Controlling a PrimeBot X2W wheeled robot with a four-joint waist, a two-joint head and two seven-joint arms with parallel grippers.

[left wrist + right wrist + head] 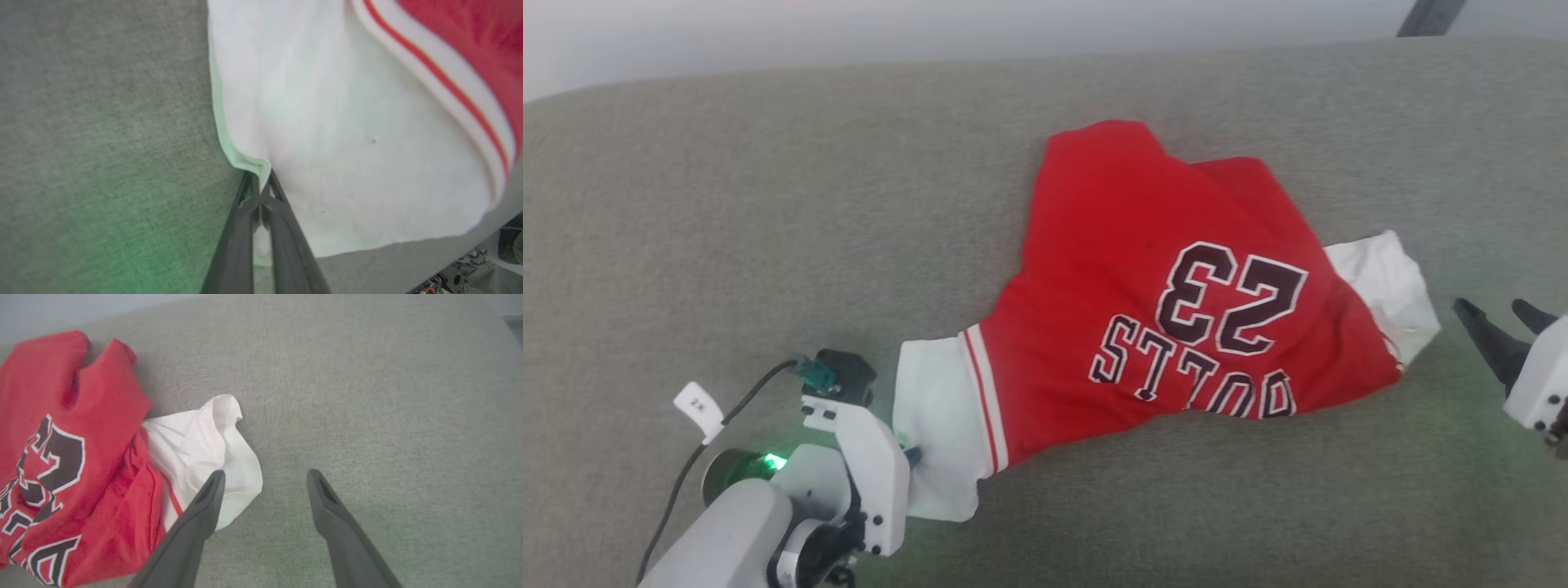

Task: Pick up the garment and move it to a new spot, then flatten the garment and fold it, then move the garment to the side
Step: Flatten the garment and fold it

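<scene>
- Well, the garment (1143, 269) lay rumpled across the middle of the grey cushion (768, 204), its "23" print (1232, 298) facing up.
- You had the left gripper (260, 180) pinched shut on the hem of one white sleeve (327, 122), toward the cushion's near left.
- Your right gripper (267, 476) hung spread wide and empty toward the cushion's right side, just beside the other sleeve (196, 445); whether a finger brushed it, I couldn't tell.
- This looked like the pick-up step; the next move probably called for closing that right claw on its sleeve, then lifting both ends together.
- Bare cushion stretched left and rearward, so room to carry seemed ample; the cushion's near edge was out of frame.
</scene>
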